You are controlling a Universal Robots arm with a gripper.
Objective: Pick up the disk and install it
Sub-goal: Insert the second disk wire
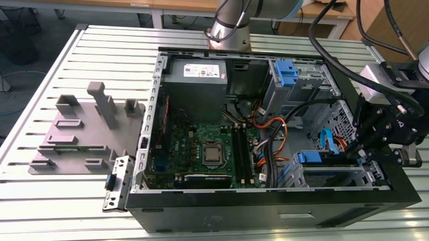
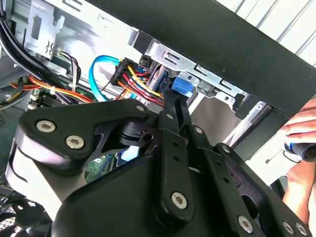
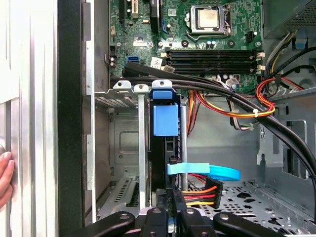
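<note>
So the disk (image 3: 164, 148) sits on edge in the drive cage (image 3: 123, 94) at the front corner of the case (image 1: 268, 213), blue tab (image 3: 164, 118) facing the motherboard (image 3: 197, 29). The claw (image 3: 168, 217) is right at its near end, fingers nearly together, not pinching it. In the exterior view the claw (image 1: 365, 153) hangs over the case's right side, just above the cage. Blue cable (image 3: 207, 171) and power plug (image 3: 202, 192) sit beside the disk. A hand (image 3: 5, 177) rests outside the case.
</note>
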